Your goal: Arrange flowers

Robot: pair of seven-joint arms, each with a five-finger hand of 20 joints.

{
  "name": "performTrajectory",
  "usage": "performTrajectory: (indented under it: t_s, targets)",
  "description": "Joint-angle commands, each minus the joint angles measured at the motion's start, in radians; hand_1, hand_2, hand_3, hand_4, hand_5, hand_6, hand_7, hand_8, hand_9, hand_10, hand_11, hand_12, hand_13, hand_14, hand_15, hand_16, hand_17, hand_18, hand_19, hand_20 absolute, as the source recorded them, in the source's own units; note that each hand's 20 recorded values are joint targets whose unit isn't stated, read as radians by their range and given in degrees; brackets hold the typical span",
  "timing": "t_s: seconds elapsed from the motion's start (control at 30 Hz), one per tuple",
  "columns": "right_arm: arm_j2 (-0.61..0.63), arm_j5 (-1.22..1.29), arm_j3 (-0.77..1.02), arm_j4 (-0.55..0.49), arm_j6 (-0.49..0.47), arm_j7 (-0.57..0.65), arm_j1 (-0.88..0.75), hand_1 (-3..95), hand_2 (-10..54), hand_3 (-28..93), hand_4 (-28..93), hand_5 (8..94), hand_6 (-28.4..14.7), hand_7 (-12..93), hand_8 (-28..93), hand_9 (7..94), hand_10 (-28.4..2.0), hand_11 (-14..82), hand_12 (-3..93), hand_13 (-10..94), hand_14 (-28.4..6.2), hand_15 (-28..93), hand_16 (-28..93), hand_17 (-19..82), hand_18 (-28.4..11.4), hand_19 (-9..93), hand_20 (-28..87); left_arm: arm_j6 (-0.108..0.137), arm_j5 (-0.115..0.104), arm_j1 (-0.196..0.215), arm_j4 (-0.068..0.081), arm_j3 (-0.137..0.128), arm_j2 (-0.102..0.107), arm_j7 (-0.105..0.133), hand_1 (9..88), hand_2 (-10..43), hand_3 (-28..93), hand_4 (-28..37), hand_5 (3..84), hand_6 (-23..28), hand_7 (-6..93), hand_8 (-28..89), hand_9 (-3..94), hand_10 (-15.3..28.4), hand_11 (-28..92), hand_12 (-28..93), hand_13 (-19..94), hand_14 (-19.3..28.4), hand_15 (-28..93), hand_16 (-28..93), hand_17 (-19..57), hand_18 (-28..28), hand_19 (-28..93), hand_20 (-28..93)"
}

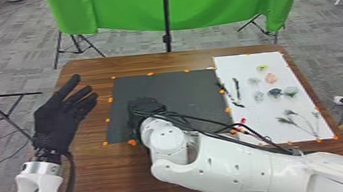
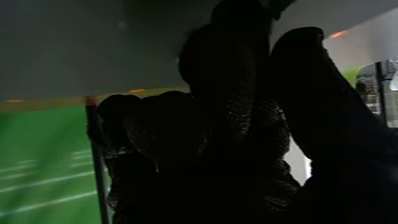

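My left hand [image 1: 58, 114] is open, its fingers straight, over the table's left edge. My right hand [image 1: 145, 106] is over the left part of the dark mat [image 1: 185, 90]; in the right wrist view the right hand [image 2: 213, 135] is very dark, with a small dark shape beside its top that I cannot identify. On the white sheet [image 1: 241, 70] to the right lie a yellow-green flower [image 1: 262, 68], a pink flower [image 1: 271, 78] and several pale or blue-grey ones, such as a blue-grey flower [image 1: 274, 92]. Thin leafy stems [image 1: 288, 120] lie nearer, and dark sprigs [image 1: 236, 92] lie along the sheet's left side.
Small orange pieces [image 1: 109, 100] line the mat and sheet on the brown table [image 1: 103, 165]. A red-tipped item [image 1: 241, 121] is beside my right forearm, which runs just in front of the sheet's near edge. A green cloth [image 1: 125, 10] hangs behind the table.
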Motion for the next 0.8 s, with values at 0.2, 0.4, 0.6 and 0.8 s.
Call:
performTrajectory:
  t_s: [0.2, 0.4, 0.6, 0.8]
  targets:
    - [0.028, -0.116, -0.002, -0.045, -0.04, -0.045, 0.01, 39.9, -7.7, 71, -28, 88.9, -1.0, 14, -5, 89.4, -11.6, 45.2, 20.7, 83, -9.4, 71, 20, 47, -24.4, 93, 39, 0.054, -0.044, 0.082, -0.024, 0.004, 0.064, 0.106, 22.6, 5.6, 81, -27.0, 35.9, 7.1, 9.2, -9, 34.2, 19.4, 19, 8, 21, 27.2, 43, -9, -11.6, 24.4, 52, 4]
    - [0.086, -0.14, 0.041, -0.133, -0.055, -0.06, 0.001, 34.8, -8.3, 69, -26, 91.0, -0.9, 16, -12, 89.9, -11.6, 46.3, 20.4, 84, -9.3, 73, 19, 49, -24.9, 93, 44, 0.056, -0.031, 0.121, -0.038, -0.026, 0.025, 0.082, 22.7, 5.6, 81, -27.0, 35.9, 7.1, 9.3, -9, 34.2, 19.4, 19, 8, 21, 27.3, 43, -9, -11.6, 24.4, 52, 4]
    - [0.202, -0.105, 0.145, -0.263, -0.006, -0.05, -0.061, 31.0, -6.8, 67, -26, 92.3, -1.7, 16, -12, 90.3, -11.9, 46.7, 20.5, 84, -9.8, 74, 20, 50, -25.0, 93, 49, 0.051, -0.024, 0.167, -0.039, -0.045, -0.02, 0.083, 22.6, 5.7, 81, -27.1, 35.9, 7.1, 9.3, -9, 34.2, 19.4, 19, 8, 21, 27.3, 43, -9, -11.6, 24.4, 52, 4]
    - [0.441, -0.045, 0.288, -0.386, 0.263, -0.066, -0.228, 32.0, -5.5, 69, -24, 80.8, -3.2, 15, -12, 83.3, -14.1, 38.4, 18.0, 77, -12.3, 64, 16, 39, -25.7, 92, 20, 0.014, -0.003, 0.2, -0.024, -0.074, -0.062, 0.069, 20.8, 6.1, 80, -28.0, 34.8, 6.0, 9.0, -10, 33.1, 18.5, 17, 8, 21, 27.2, 42, -9, -11.7, 24.5, 52, 4]
